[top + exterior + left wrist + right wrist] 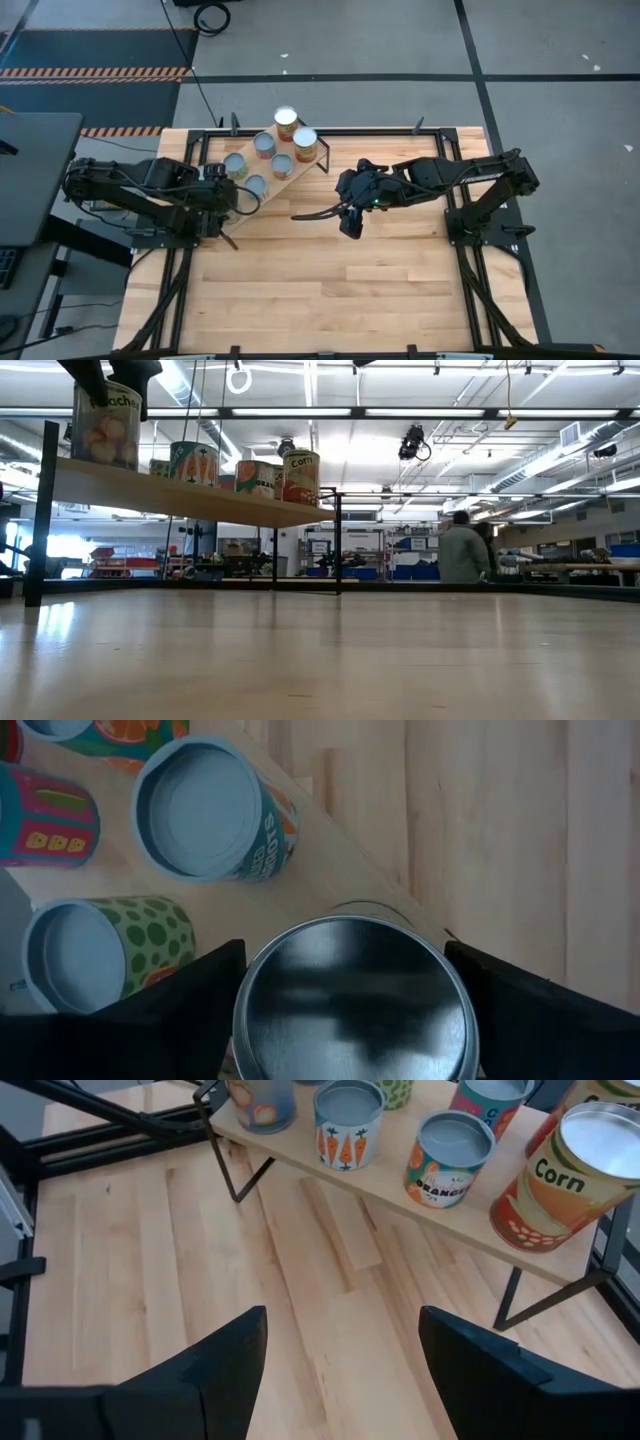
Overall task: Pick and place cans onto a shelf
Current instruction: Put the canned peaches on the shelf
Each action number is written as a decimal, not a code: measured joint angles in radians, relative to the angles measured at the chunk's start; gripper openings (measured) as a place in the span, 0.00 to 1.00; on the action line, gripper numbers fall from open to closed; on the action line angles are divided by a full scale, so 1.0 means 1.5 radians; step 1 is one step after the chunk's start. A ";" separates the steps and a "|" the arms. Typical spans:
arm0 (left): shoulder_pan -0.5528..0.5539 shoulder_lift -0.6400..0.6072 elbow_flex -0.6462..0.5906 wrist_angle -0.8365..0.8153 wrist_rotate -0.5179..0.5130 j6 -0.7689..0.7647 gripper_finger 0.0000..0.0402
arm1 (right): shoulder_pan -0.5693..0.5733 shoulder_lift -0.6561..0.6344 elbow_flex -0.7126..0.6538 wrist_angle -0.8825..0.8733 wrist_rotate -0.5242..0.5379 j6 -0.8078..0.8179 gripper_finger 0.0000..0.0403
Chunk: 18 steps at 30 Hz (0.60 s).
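Light-wood worktop [330,290] lies bare; upper left, your left end effector [243,193] straddles a can [355,1000] on the shelf [300,172], fingers apart. Next, lift clear. Right end effector [352,222] hangs open.

Front of table: the big light-wood tabletop [340,290] gives me wide open room; nothing stands there.
Shelf top: the tilted light-wood plank shelf [300,178] is crowded with small silver-topped label cans [283,165], only narrow gaps between them.
Shelf's near end: the left gripper [243,196] straddles a shiny-lidded can [355,995], blocking that corner.
Middle: the right gripper [352,222], fingers spread, hangs beside the shelf over bare wood.
Under the shelf: black metal bracket legs [245,1175] bar a low pass.
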 joint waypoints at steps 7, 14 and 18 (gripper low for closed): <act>0.002 0.001 0.000 -0.002 -0.012 -0.005 0.89 | 0.000 0.000 0.000 0.000 0.000 0.005 0.66; 0.002 0.001 0.000 -0.002 -0.018 -0.009 0.90 | 0.000 0.000 0.000 0.000 0.000 0.018 0.66; 0.002 0.001 0.000 -0.001 -0.038 -0.009 0.91 | 0.000 0.000 0.000 0.000 0.000 0.018 0.66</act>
